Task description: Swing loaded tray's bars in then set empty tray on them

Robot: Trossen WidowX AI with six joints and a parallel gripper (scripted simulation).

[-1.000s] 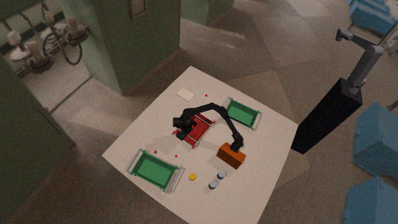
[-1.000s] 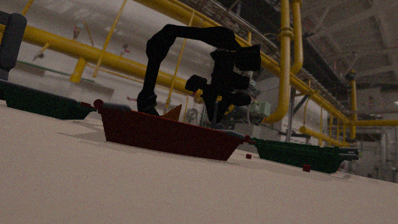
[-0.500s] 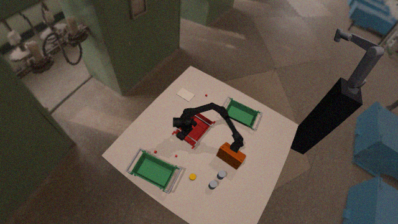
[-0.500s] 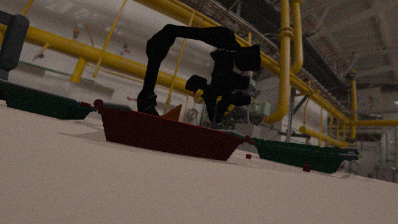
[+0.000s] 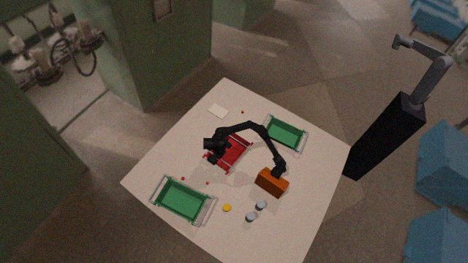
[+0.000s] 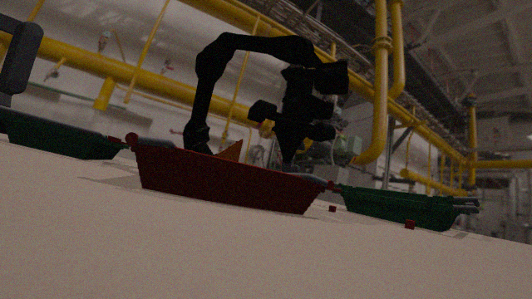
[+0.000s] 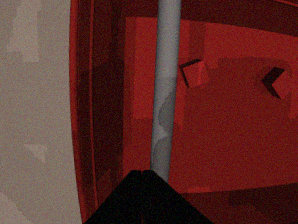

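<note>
Gripper (image 5: 212,159) (image 6: 288,162) (image 7: 141,180) above red tray (image 5: 234,151) (image 6: 224,183) (image 7: 235,135), jaws shut together, nothing between. Grey bar (image 7: 167,75) runs top to bottom in wrist view, across tray, small red blocks right of it. Top view: red tray mid-frame; green trays (image 5: 180,199) (image 6: 399,208) and (image 5: 285,133) (image 6: 54,134) at lower left and right of centre.

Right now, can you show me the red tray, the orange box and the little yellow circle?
red tray (image 5: 235,151) (image 6: 224,178) (image 7: 235,150): floor in top and wrist views, outer wall in exterior
orange box (image 5: 271,184) (image 6: 233,151): body, top and exterior views
yellow circle (image 5: 227,207): middle, top view
</note>
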